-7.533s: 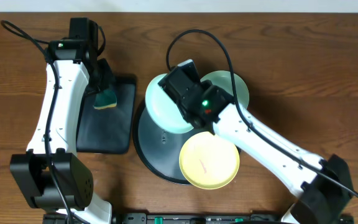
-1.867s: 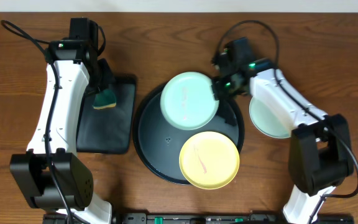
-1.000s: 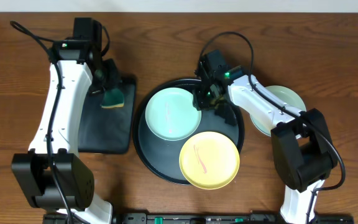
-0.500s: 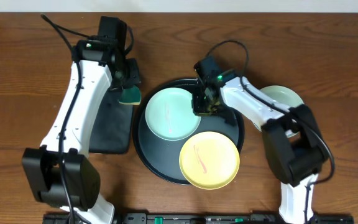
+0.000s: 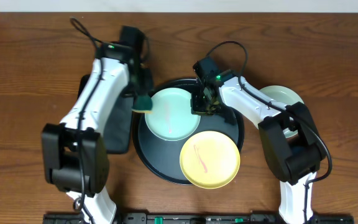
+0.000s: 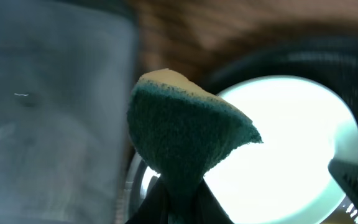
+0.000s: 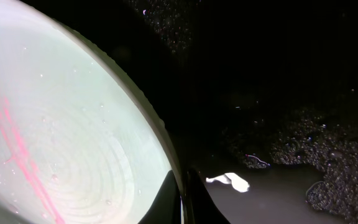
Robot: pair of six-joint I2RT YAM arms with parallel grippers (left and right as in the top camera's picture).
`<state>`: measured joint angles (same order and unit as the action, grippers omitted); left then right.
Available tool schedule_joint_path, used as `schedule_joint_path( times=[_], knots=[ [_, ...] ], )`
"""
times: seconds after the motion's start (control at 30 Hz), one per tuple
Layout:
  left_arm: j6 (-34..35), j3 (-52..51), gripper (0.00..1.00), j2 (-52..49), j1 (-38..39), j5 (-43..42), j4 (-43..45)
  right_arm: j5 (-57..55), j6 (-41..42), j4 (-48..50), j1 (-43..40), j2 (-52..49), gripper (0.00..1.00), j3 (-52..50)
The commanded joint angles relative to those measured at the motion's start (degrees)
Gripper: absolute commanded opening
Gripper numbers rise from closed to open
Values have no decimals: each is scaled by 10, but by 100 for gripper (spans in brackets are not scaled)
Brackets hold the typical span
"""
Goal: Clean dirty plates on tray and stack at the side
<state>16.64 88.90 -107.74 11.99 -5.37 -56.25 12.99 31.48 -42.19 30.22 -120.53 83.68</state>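
On the grained wooden table [image 5: 17, 74], one flat rectangular black tray [image 5: 115, 127] is partly covered by the left arm. The left gripper [image 5: 140, 98] is clamped on a single coarse green sponge [image 5: 143, 104] with a yellow back, held over the left edge of a glossy mint plate [image 5: 169, 115]. Three round shallow plates are counted: that one, streaked pink, and a yellow plate [image 5: 209, 159] lie in the speckled round black tray [image 5: 157, 163], the right gripper [image 5: 202, 107] is pinched narrowly on the first one's right rim, and the second mint plate [image 5: 286, 96] rests on the table behind the right arm.
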Motion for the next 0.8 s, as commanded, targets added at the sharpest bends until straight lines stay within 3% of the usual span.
schedule_joint_path(
  times=[0.0, 0.17, 0.43, 0.53, 0.67, 0.77],
  knots=[
    [9, -30, 7, -13, 38, -17, 14, -5, 13, 1, 5, -15, 1, 2],
    [82, -84, 8, -24, 73, -17, 64, -5, 13, 1, 5, -15, 1, 2],
    [130, -137, 7, -66, 107, -21, 137, -5, 13, 0, 5, -15, 1, 2],
    [109, -137, 7, -73, 111, -85, 140, -5, 12, -1, 5, -15, 1, 2],
    [1, -137, 7, -73, 115, -230, 169, -5, 12, 0, 5, -15, 1, 2],
    [-3, -137, 8, -73, 116, -222, 188, -5, 12, 0, 5, -15, 1, 2]
  ],
)
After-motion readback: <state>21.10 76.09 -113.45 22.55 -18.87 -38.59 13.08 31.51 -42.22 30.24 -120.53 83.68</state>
